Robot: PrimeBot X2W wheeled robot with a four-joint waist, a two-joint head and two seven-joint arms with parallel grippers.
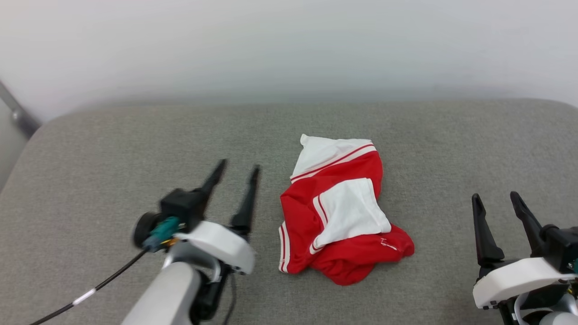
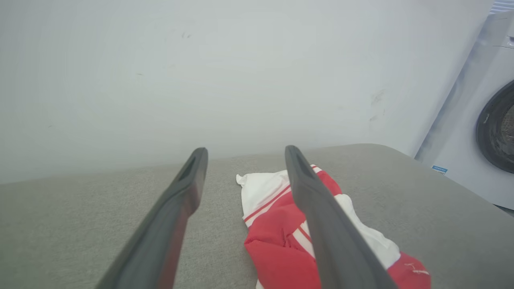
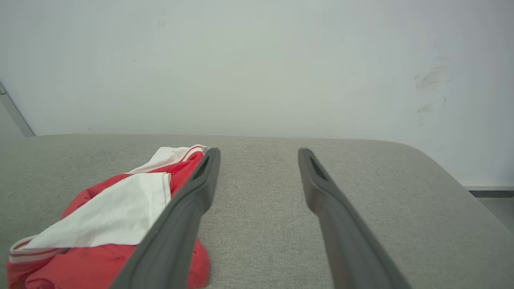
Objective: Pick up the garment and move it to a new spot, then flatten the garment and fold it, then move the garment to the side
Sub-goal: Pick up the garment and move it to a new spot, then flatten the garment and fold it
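Garment: the garment (image 1: 338,212) lay crumpled in a red-and-white heap near the middle of the grey surface (image 1: 113,149), with white cloth folded on top.
Left gripper: the left gripper (image 1: 239,164) was just beside the heap's left edge, its fingers spread apart and holding nothing.
Right gripper: the right gripper (image 1: 495,195) was well apart on the heap's right, its fingers likewise parted and empty.
Background: a washing machine (image 2: 482,132) stood beyond the surface's edge.

garment (image 1: 338,212) lies midway on the padded table (image 1: 90,180) | left gripper (image 1: 239,164) near it, to its left | right gripper (image 1: 495,195) well apart to its right | wall (image 1: 289,45) behind the table | washing machine (image 2: 482,132) past the table's right end
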